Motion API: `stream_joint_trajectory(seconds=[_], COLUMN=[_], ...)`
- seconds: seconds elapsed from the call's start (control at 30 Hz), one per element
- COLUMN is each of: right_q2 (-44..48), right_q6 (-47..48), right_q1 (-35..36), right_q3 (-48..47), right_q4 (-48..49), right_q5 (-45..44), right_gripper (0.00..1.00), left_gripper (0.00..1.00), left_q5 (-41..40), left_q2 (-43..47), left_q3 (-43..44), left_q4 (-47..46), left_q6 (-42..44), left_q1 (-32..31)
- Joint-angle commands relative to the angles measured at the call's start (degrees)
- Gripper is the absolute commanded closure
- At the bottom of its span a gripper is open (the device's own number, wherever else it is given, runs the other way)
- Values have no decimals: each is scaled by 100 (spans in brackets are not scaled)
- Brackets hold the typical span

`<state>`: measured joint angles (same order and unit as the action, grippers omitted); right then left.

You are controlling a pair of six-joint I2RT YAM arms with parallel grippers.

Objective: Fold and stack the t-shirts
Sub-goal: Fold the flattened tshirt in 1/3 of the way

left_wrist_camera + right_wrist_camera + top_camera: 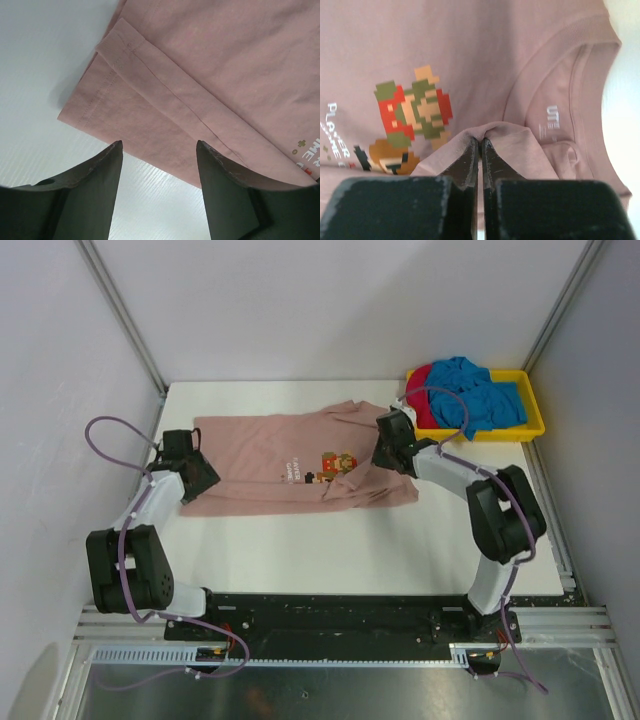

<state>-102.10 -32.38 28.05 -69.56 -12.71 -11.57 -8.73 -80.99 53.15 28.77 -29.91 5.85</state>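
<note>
A dusty pink t-shirt (270,455) with a pixel-figure print lies spread across the middle of the table. My right gripper (384,448) is shut on a fold of its cloth (485,131) near the collar (560,75) and holds it a little raised. My left gripper (196,478) is open and empty, hovering over the shirt's left hem corner (95,107), with bare table between its fingers. Blue (480,395) and red (422,380) t-shirts lie bunched in the tray at the back right.
A yellow plastic tray (535,420) stands at the back right corner. White walls and metal posts close in the table on three sides. Bare white table (320,550) lies between the shirt and the arm bases.
</note>
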Motion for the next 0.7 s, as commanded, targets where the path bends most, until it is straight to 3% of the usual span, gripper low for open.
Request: stream_joint_trajectory(seconds=[0.0,0.37,0.67], right_q2=[-474,-1006,-1176], right_q6=[-131,-335,-540], right_q1=[-122,-290,-551], right_q3=[-625,-929,-934], right_q4=[741,1954,2405], right_q5=[226,316,509], right_gripper=[100,100,100], left_gripper=[35,38,49], left_q5=[101,88,71], left_q2=[65,249,108], left_q3=[-31,-213,-205], left_q4=[-101,-89,-98], left_q6=[151,79,-5], left_q1=[-16,-19,-19])
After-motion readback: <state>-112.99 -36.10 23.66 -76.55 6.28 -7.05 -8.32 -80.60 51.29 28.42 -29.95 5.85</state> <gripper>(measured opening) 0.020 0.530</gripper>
